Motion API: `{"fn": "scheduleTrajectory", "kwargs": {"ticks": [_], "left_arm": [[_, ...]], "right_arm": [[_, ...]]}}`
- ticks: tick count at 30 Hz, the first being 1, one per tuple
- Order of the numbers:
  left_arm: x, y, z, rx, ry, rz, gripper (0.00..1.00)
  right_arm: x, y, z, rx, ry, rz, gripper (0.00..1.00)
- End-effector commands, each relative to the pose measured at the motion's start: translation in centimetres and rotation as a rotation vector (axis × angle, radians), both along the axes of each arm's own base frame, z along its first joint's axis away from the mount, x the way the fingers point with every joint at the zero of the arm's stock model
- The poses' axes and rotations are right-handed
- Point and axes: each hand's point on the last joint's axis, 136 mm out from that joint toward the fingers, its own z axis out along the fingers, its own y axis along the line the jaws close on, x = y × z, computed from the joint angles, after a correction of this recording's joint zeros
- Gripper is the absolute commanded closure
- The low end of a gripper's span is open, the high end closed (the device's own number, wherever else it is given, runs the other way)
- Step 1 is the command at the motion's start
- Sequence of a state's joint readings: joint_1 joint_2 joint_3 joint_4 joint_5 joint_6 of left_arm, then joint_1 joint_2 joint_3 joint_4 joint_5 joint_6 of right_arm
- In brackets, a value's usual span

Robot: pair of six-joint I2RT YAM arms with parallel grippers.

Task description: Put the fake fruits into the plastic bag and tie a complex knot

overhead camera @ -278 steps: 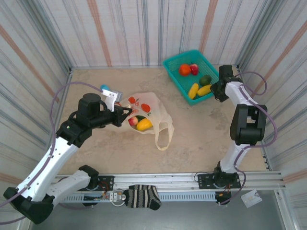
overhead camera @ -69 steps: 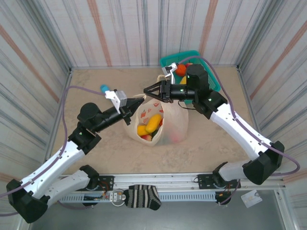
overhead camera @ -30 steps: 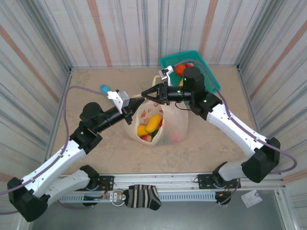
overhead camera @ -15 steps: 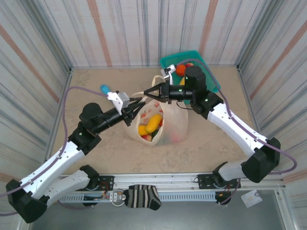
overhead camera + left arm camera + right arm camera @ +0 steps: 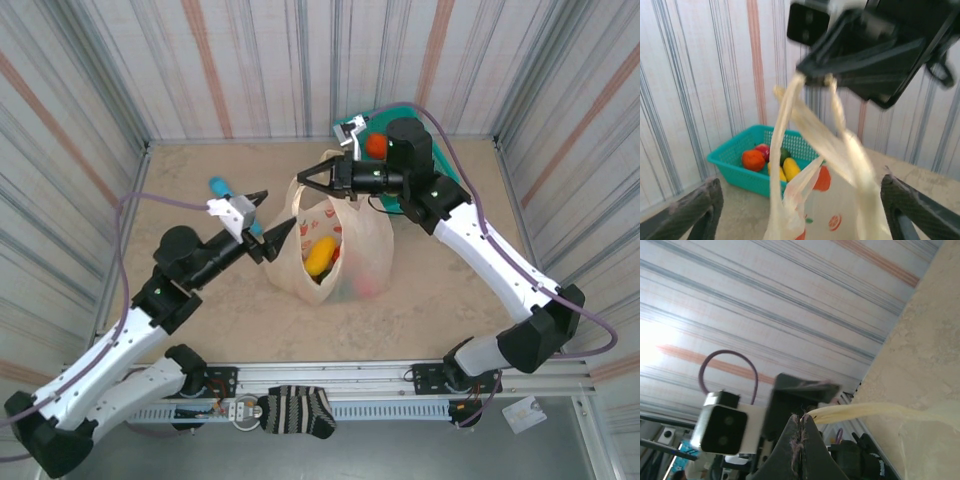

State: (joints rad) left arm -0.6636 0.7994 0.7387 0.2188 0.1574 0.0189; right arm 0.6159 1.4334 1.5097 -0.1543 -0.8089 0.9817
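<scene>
Hanging from the right gripper (image 5: 308, 179), the plastic bag (image 5: 355, 250) stands tall in the middle of the table (image 5: 190, 170). One of its loop handles (image 5: 785, 115) slants up and is pinched tight in the closed jaws. The left gripper (image 5: 272, 212) sits just beside the bag on its left, jaws wide apart and holding nothing. The handles lie right in front of it, so I think it would reach forward for one. The bag is thin, soft and see-through, with a shiny yellow fruit (image 5: 320, 255) inside. More fake fruits (image 5: 753, 160) sit in the teal basket (image 5: 735, 175) behind.
</scene>
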Motion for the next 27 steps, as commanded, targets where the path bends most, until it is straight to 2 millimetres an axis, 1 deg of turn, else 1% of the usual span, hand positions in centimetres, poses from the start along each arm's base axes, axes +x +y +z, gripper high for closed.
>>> {"fn": "scheduleTrajectory", "kwargs": {"ticks": [1, 4, 7, 10, 13, 15, 17, 19, 21, 22, 23, 27], "left_arm": [[0.8, -0.5, 0.5, -0.021, -0.077, 0.014, 0.08], [1.9, -1.2, 1.1, -0.013, -0.095, 0.022, 0.09], [1.8, -2.4, 1.8, -0.015, -0.129, -0.032, 0.09], [2.1, -3.3, 1.3, 0.021, -0.153, -0.064, 0.11], [2.8, -3.5, 0.4, 0.033, -0.159, -0.089, 0.14], [2.6, -3.7, 0.1, 0.019, -0.177, -0.137, 0.20], [1.8, -4.3, -0.3, 0.023, -0.206, -0.199, 0.33], [0.7, -5.1, -1.1, 0.051, -0.232, -0.278, 0.48], [0.5, -5.3, -1.6, 0.050, -0.233, -0.298, 0.59], [0.5, -5.4, -2.0, 0.052, -0.230, -0.304, 0.61], [0.4, -5.5, -2.2, 0.055, -0.226, -0.314, 0.62], [0.3, -6.1, -3.6, 0.079, -0.191, -0.344, 0.58]], "right_arm": [[-0.6, 0.3, 1.5, -0.007, -0.059, 0.027, 1.00], [-0.5, 0.3, 1.7, -0.019, -0.071, 0.030, 1.00], [-0.4, 0.4, 1.6, -0.030, -0.074, 0.041, 1.00], [-0.5, 0.5, 1.8, -0.034, -0.087, 0.066, 1.00], [-0.5, 0.6, 1.9, -0.031, -0.092, 0.088, 1.00], [-0.3, 0.4, 1.9, -0.030, -0.093, 0.086, 1.00], [-0.2, 0.1, 2.0, -0.027, -0.094, 0.085, 1.00], [0.1, -0.2, 2.2, -0.023, -0.095, 0.077, 1.00], [0.4, -0.6, 2.2, -0.021, -0.092, 0.070, 1.00], [0.5, -0.7, 2.2, -0.020, -0.092, 0.068, 1.00], [0.7, -0.9, 2.2, -0.019, -0.093, 0.065, 1.00], [1.1, -1.2, 2.1, -0.011, -0.085, 0.058, 1.00]]}}
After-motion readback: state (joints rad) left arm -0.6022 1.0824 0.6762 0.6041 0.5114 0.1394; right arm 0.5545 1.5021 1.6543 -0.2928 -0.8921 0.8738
